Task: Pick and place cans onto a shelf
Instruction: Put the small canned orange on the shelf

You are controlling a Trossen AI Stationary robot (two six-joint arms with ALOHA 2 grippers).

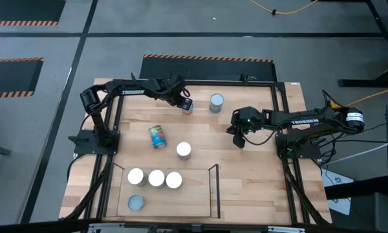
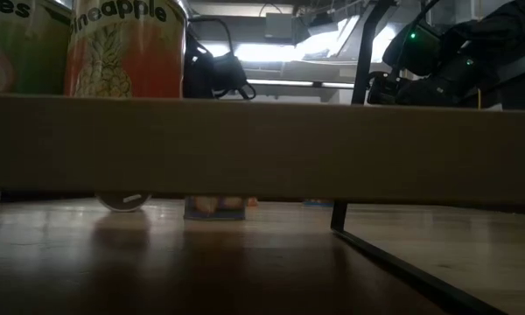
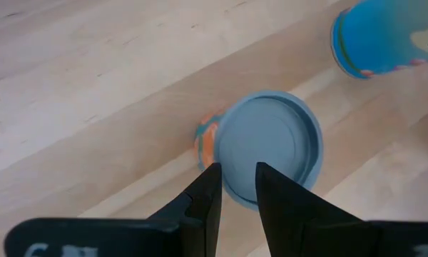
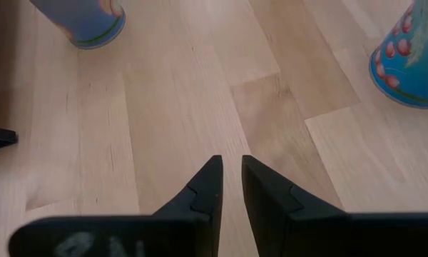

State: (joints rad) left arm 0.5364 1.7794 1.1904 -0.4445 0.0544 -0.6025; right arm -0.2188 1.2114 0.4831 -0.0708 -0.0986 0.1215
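Desk carries shelf at 6 o'clock: three white-topped cans in row, grey-topped one nearer the front.

Loose cans: tipped blue one and upright white one mid-desk, grey one at 12.

Left end effector hovers over orange-labelled can, fingers narrowly parted, nothing gripped. Judgement: widen, centre over lid, descend straight.

Right end effector at 3 o'clock, empty over bare wood, fingers nearly together.

Low view mostly blocked by shelf edge; labels hard to read from above.
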